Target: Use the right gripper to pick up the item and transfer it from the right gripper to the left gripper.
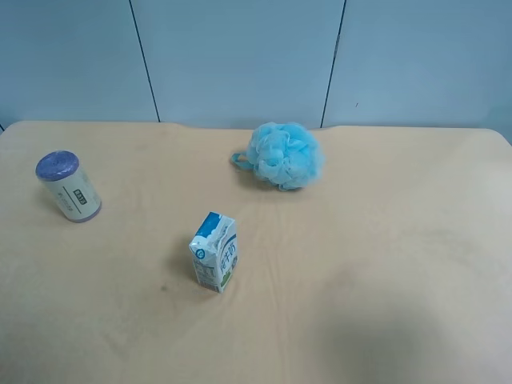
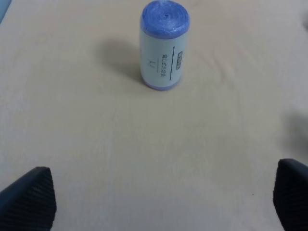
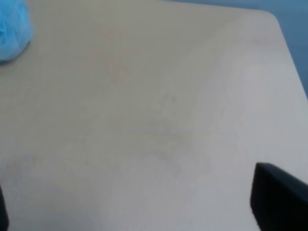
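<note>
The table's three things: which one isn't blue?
The roll: cream label, purple ends. The milk carton is blue-white; the bath sponge is all blue.

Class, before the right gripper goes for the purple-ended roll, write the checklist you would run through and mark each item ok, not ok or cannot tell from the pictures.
1. Roll standing upright on the table: ok.
2. Space around the roll free; milk carton and bath sponge stand apart from it: ok.
3. Right gripper open and empty, fingertips at the right wrist view's edges: ok.
4. Roll seen in the right wrist view: not ok; only the sponge's edge and bare table show.
5. Left gripper open and empty, ready to receive: ok.
6. Arms' placing in the exterior high view: cannot tell; neither shows there.
</note>
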Robot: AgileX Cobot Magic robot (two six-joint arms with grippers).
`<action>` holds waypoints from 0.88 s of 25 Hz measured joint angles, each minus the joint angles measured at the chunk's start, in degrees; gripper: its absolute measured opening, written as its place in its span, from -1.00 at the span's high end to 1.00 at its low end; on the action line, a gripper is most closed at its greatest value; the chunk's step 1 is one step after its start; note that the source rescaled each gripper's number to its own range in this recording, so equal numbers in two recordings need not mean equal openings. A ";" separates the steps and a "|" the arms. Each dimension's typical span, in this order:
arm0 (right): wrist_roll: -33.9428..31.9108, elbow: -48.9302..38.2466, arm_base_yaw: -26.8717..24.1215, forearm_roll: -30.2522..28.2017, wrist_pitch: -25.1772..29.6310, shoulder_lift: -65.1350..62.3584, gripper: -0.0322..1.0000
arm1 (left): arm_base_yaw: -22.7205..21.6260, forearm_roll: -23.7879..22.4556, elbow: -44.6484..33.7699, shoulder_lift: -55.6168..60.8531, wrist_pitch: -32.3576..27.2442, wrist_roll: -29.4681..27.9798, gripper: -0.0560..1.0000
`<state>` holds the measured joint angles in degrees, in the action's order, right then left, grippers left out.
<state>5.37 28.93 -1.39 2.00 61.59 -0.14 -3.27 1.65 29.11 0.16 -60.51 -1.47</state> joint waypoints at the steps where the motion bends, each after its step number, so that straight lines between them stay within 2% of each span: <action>1: 0.00 0.00 0.00 0.00 0.00 0.00 -0.94 | 0.00 0.00 0.00 0.00 0.00 0.00 -0.51; 22: 0.00 0.00 0.00 0.00 0.00 0.00 -0.94 | 0.00 0.00 0.00 0.00 0.00 0.00 -0.52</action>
<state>5.37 28.93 -1.39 2.00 61.59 -0.14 -3.27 1.65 29.11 0.16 -60.51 -1.47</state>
